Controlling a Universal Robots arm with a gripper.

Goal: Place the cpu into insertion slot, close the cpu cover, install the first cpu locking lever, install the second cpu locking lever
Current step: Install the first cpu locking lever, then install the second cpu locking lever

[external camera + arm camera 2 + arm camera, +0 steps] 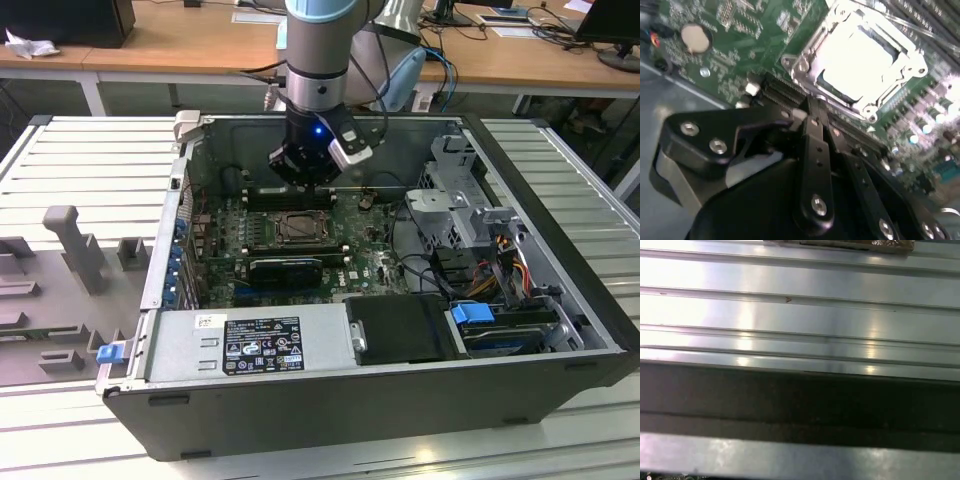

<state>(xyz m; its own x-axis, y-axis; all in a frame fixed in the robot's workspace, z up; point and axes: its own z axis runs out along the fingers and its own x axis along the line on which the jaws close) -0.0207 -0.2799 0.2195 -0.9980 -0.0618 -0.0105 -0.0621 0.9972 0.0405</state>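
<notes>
you have the cpu (857,55) seated under the closed cpu cover (805,60), gripper (810,107) fingers together, empty, at its 12 o'clock; levers unconfirmed.

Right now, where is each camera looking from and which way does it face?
Exterior view: off the arm, raised, looking down into the open grey metal computer case; the arm and its black claw hang over the green motherboard.
Second wrist view: on the arm, looking past the claw at the bright square metal-framed cpu socket.
First wrist view: on the arm, facing ribbed silver metal slats and a dark band.
Shared: the exterior and second wrist views both show the socket and motherboard.
</notes>
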